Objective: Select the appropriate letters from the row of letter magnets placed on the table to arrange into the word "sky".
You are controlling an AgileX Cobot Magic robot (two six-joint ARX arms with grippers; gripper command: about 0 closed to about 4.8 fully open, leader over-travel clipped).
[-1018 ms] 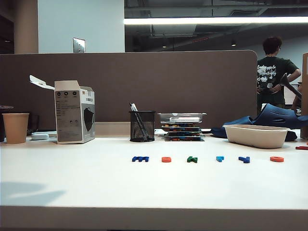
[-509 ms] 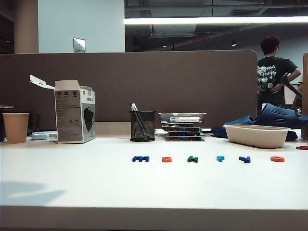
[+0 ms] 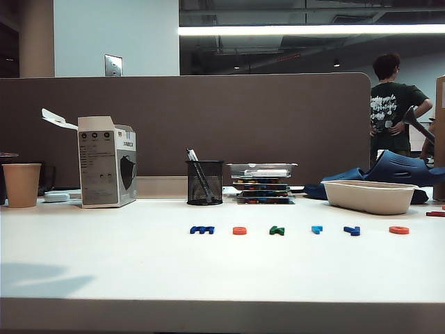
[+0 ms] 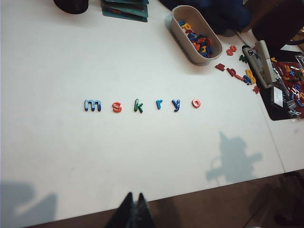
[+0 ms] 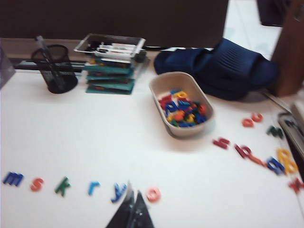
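The row of letter magnets point(image 3: 299, 229) lies mid-frame on the smooth white table point(image 3: 104, 264), with bare surface ahead to its pale front edge. The left gripper point(image 4: 134, 211) and right gripper point(image 5: 133, 209), fingers pressed together and empty, hang above that edge. Flat plastic s point(image 4: 117, 107), k point(image 4: 138, 105), y point(image 4: 176, 104) sit apart.

6 letter magnets point(image 3: 298, 230) before pen cup point(image 3: 204, 182)

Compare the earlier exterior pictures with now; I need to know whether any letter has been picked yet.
Nothing on the table visibly changed: no letter moved, none taken or released. The row of letter magnets lies as before, and neither hand shows in the exterior view. Only the person in the background shifted slightly.
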